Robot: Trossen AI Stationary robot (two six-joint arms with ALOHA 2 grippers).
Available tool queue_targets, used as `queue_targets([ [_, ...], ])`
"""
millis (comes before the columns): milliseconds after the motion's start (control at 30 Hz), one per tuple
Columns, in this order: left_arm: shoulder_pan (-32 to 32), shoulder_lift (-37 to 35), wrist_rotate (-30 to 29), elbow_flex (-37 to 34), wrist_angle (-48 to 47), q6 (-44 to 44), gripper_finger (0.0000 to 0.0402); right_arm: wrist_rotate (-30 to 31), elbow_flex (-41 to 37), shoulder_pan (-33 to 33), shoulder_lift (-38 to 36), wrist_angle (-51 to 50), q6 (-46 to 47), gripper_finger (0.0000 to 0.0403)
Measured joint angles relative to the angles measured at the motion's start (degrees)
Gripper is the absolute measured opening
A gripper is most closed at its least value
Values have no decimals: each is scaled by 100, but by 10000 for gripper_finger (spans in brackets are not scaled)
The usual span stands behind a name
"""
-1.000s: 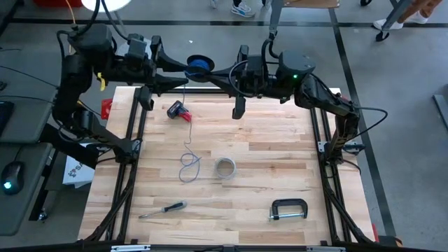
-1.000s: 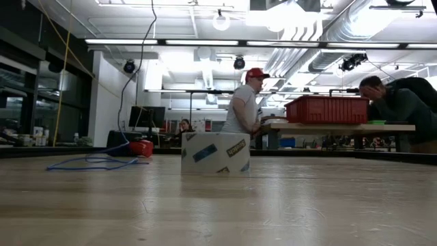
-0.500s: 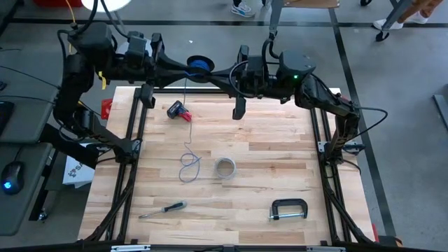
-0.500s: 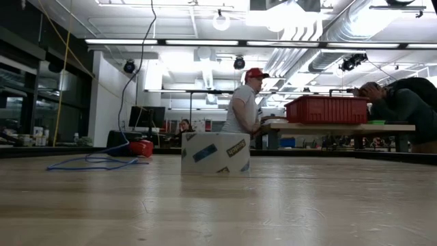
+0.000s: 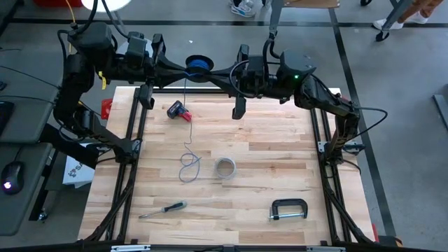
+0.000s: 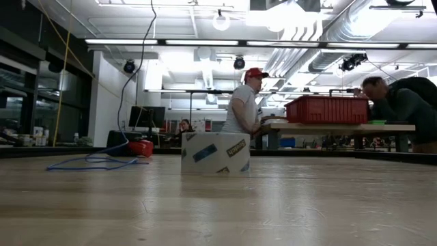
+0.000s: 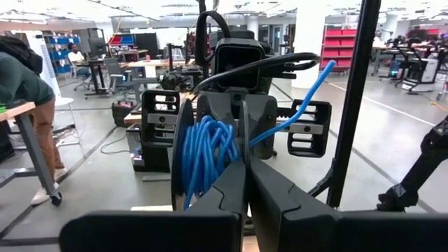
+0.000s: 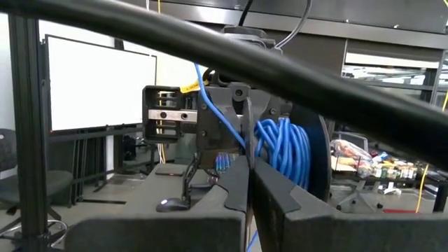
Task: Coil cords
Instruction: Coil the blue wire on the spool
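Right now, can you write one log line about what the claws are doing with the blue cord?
left claw: shut on blue cord coil | right claw: shut on blue cord's spool | place: above table's far edge | cord tail: hangs to table

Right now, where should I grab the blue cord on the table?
Grip the blue cord on its single straight run just behind the flat loops, coming straight down, end effector fingers across the strand. There it lies alone, clear of the tape roll.
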Motion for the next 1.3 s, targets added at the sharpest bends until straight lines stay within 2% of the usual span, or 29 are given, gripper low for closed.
queue_targets([
  [133,0,0,-83,2,-1,-57,3,37,0,-2,0,4,103,2],
  [233,-1,-30,-221,0,1,-218,2,195,0,-4,-13,-96,276,19],
  [500,293,-360,-237,9,566,-730,1,1079,4,-2,-206,-1293,606,135],
  [633,339,-380,-177,2,1042,-1025,1,1093,0,-4,-19,-1598,714,175],
  [767,338,-382,-61,0,1400,-1240,1,764,-13,4,393,-1317,888,184],
  [967,336,-306,-65,1,1680,-1249,0,4,-11,9,952,227,1472,184],
  [1133,334,-231,-63,-2,1824,-1298,0,24,-13,9,1276,757,1718,184],
  [1300,330,-149,59,0,2001,-1356,0,307,-13,9,1386,790,1617,184],
])
